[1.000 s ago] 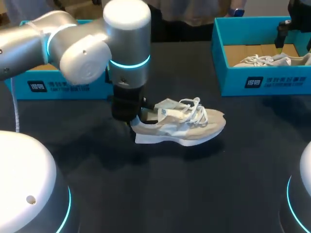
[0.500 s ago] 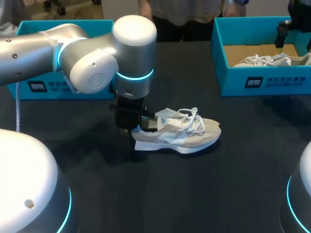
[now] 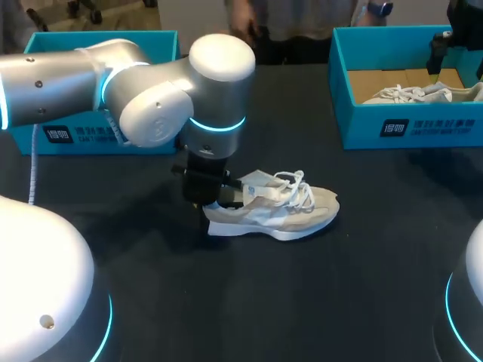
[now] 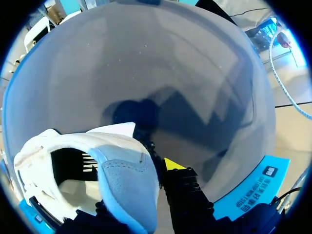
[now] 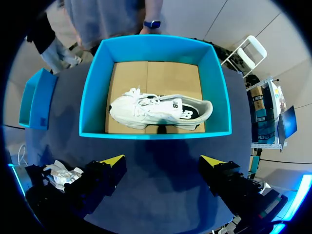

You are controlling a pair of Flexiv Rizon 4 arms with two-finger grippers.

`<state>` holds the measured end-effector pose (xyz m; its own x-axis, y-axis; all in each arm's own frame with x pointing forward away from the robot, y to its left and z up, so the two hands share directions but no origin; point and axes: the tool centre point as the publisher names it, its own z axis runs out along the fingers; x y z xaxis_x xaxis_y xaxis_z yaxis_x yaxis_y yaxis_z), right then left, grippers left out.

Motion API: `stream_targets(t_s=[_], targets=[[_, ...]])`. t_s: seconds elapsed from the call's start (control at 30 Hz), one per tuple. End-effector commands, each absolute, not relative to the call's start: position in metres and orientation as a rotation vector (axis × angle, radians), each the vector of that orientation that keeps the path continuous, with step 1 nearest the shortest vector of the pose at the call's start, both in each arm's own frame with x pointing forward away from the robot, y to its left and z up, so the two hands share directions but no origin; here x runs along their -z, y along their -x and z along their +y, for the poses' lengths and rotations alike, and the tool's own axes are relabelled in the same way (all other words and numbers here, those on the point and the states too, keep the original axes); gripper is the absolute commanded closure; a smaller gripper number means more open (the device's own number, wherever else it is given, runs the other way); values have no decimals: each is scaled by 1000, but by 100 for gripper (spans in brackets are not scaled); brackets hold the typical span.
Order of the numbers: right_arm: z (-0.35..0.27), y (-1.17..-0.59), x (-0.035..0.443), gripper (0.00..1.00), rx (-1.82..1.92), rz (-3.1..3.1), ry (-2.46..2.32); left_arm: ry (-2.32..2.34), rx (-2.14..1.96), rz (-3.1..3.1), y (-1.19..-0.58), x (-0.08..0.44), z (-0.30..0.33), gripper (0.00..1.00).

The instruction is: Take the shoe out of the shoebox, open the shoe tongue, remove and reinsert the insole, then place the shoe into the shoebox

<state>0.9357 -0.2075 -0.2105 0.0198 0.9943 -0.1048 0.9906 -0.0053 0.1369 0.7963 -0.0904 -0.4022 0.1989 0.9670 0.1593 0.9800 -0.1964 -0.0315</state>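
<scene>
A beige and white shoe (image 3: 275, 207) with loose white laces lies on the dark table, toe pointing right. My left gripper (image 3: 213, 197) is shut on its heel. In the left wrist view the heel collar (image 4: 129, 178) sits between the fingers; one yellow tip (image 4: 170, 164) shows, the other is hidden behind the heel. My right gripper (image 5: 162, 162) hangs open with nothing in it above the blue shoebox (image 5: 156, 44) at the back right (image 3: 411, 124). A second white shoe (image 5: 161, 109) lies on the cardboard inside that box.
Another blue box (image 3: 90, 132) stands at the back left, partly behind my left arm. The shoe on the table (image 5: 61, 173) also shows beside my right gripper. Bare dark table (image 3: 302, 302) lies in front of the shoe.
My left arm has shifted a little to the right and lowered the shoe; its raised toe has come down, so the shoe now lies flatter. The right arm has not moved.
</scene>
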Motion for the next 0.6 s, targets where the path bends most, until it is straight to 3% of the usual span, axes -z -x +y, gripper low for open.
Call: stream_targets(t_s=[0.03, 0.07, 0.1, 0.13, 0.17, 0.6], targets=[[-208, -935, 211, 0, -35, 2085, -2112, 2328, 175, -1900, -795, 413, -93, 84], [-208, -935, 211, 0, -35, 2085, -2112, 2321, 165, -1898, -795, 413, -93, 56], [-208, -935, 211, 0, -35, 2085, -2112, 2319, 159, -1900, -796, 413, -92, 51], [-208, -935, 211, 0, -35, 2085, -2112, 2320, 154, -1897, -796, 412, -92, 14], [-208, -935, 211, 0, -35, 2085, -2112, 2323, 145, -1898, -796, 410, -92, 0], [-208, -935, 211, 0, -35, 2085, -2112, 2335, -40, -1993, -785, 350, -90, 0]])
